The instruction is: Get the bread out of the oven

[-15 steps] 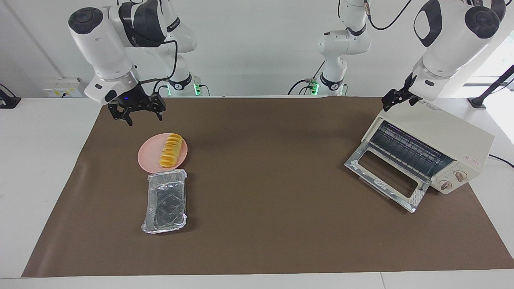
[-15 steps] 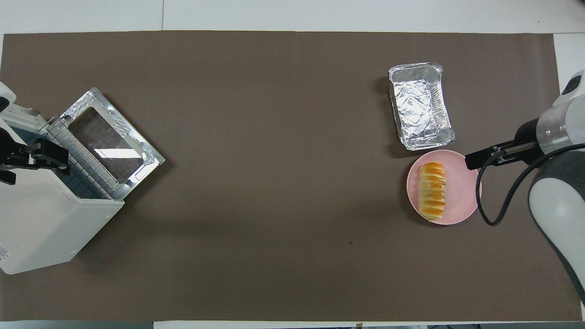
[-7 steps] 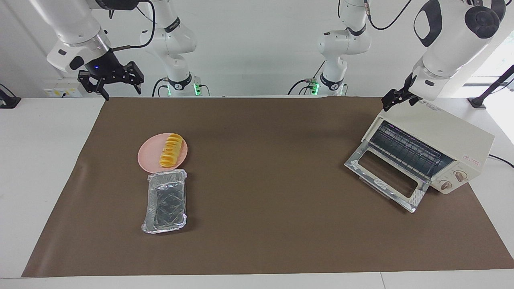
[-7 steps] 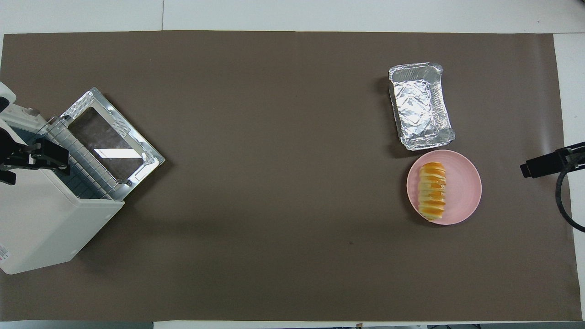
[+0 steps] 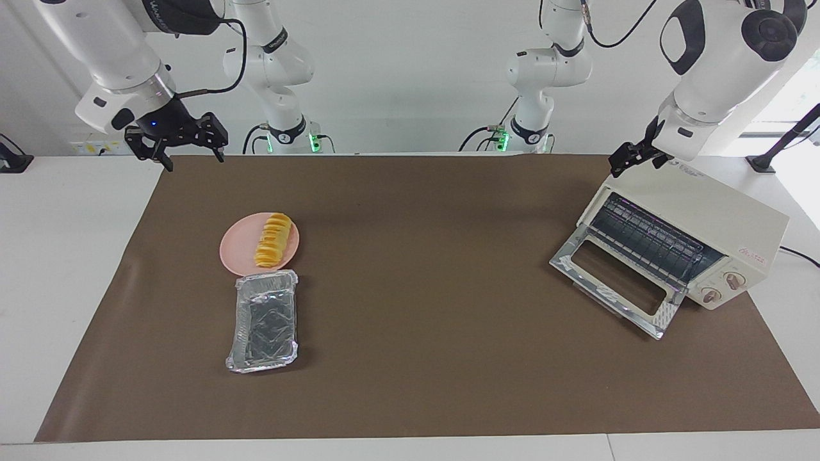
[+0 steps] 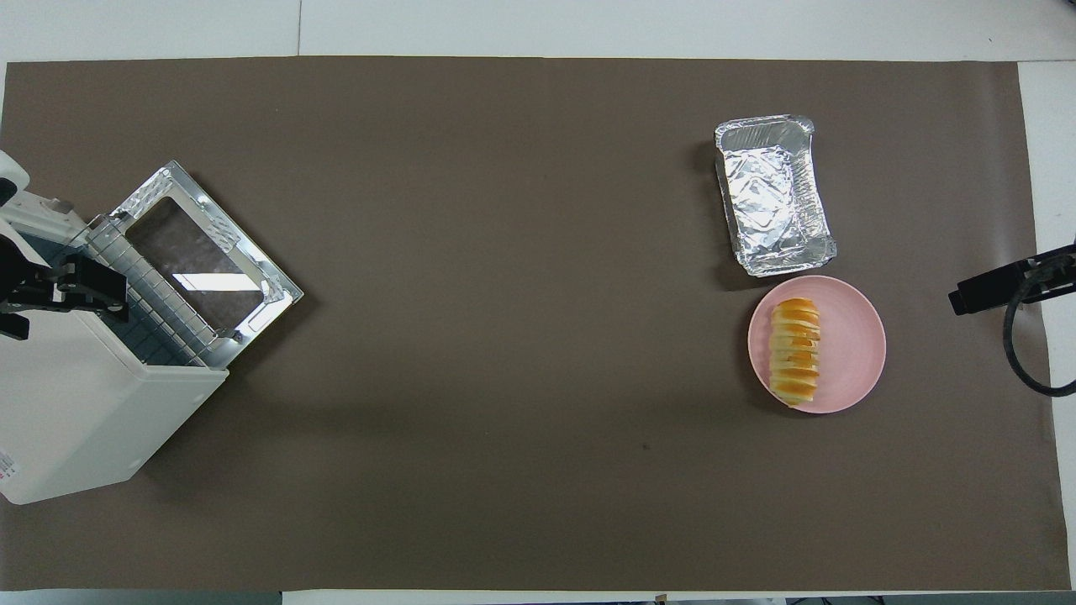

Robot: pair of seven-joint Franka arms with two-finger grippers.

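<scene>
The bread, a ridged golden-yellow loaf, lies on a pink plate toward the right arm's end of the table. The cream-white oven stands at the left arm's end. Its glass door is dropped open and its wire rack is bare. My right gripper hangs open and holds nothing, raised over the middle of the mat's edge at the right arm's end and apart from the plate. My left gripper hovers open over the oven's top front edge, with nothing in it.
A crinkled silver foil tray with nothing in it lies just beside the plate, farther from the robots. A brown mat covers the table. The lower parts of my two arms stand at the wall.
My right gripper has risen from just beside the plate and swung out toward the right arm's end of the table. The left arm, bread and oven have not moved.
</scene>
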